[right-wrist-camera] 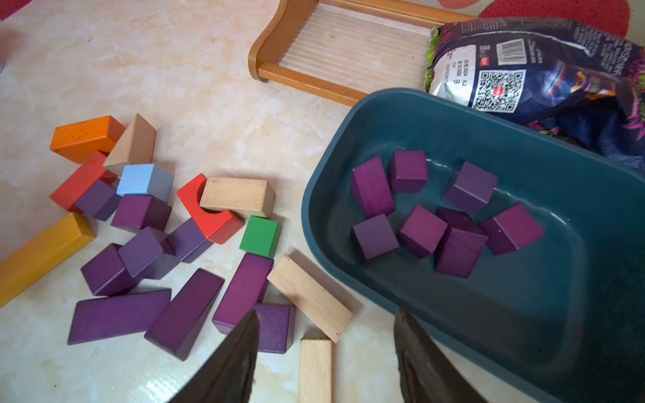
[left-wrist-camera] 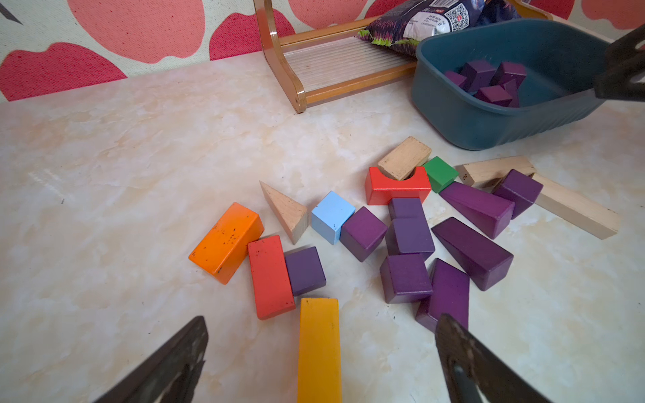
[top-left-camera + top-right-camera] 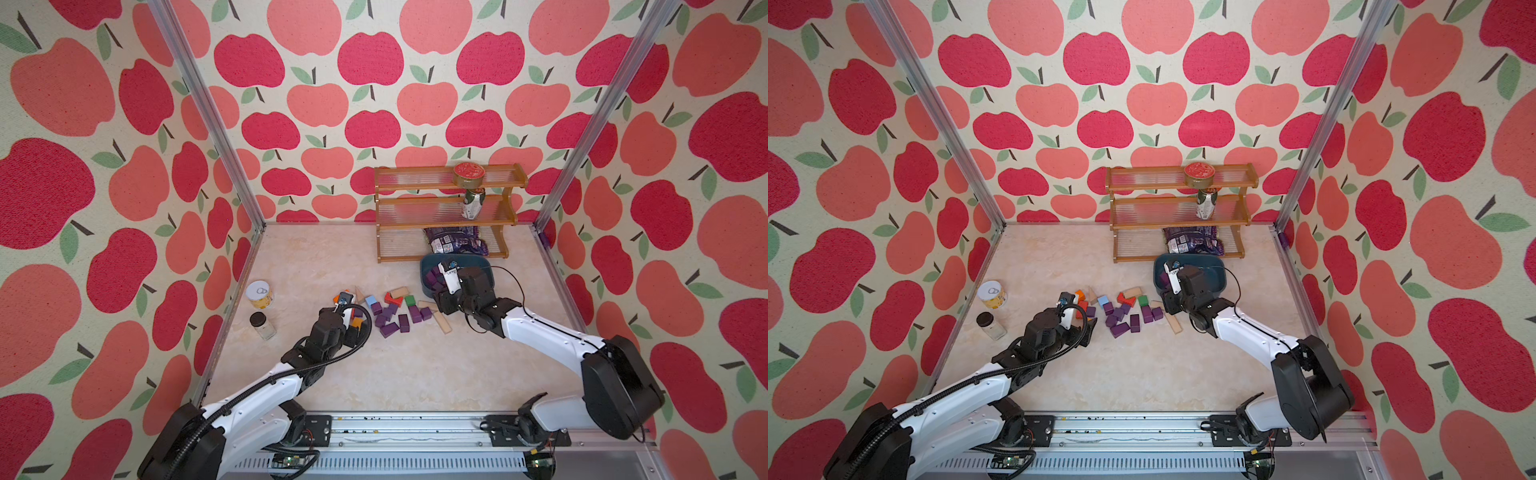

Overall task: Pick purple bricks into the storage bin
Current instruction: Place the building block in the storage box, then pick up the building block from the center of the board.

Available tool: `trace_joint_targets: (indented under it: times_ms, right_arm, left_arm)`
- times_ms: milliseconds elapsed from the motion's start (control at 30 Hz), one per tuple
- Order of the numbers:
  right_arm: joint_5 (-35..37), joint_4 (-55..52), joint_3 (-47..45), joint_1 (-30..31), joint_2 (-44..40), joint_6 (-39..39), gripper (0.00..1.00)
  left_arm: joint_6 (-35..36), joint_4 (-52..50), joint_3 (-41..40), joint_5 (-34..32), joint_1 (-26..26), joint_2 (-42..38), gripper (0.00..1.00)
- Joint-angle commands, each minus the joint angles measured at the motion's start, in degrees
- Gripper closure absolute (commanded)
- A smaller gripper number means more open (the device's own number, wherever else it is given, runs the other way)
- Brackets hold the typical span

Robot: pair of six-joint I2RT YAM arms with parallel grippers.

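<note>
The storage bin (image 3: pixel 478 264), long axis nine-to-three, at the table's (image 3: pixel 332 374) one o'clock, holds seven purple bricks (image 1: pixel 422 230). Loose bricks (image 3: pixel 390 330) point every way at its eight o'clock. Both jaws open, empty.

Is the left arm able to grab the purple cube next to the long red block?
Probably yes. The left fingers stand wide open near the purple cube; its top is bare, though the red block sits against one side.

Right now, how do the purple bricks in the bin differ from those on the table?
The bin bricks are short, cube-like; the table bricks include long slabs and wedges. The bin bricks sit alone; the table bricks mix with other colours. All are dark purple.
</note>
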Motion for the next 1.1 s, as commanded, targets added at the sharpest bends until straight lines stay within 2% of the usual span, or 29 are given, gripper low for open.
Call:
trace_joint_targets:
  times_ms: [0, 500, 1067]
  right_arm:
    - [-2.84, 4.78, -3.2, 0.28, -0.57, -1.78, 0.35]
    - [-4.21, 8.92, -5.08, 0.26, 3.44, -1.73, 0.35]
    - [-4.14, 4.85, -1.26, 0.33, 8.66, -0.45, 0.39]
  left_arm:
    - [0.67, 0.41, 1.76, 0.4, 0.33, 0.94, 0.01]
    - [1.46, 0.09, 0.42, 0.4, 0.25, -2.62, 0.01]
    - [1.65, -0.02, 0.28, 0.62, 0.24, -2.77, 0.01]
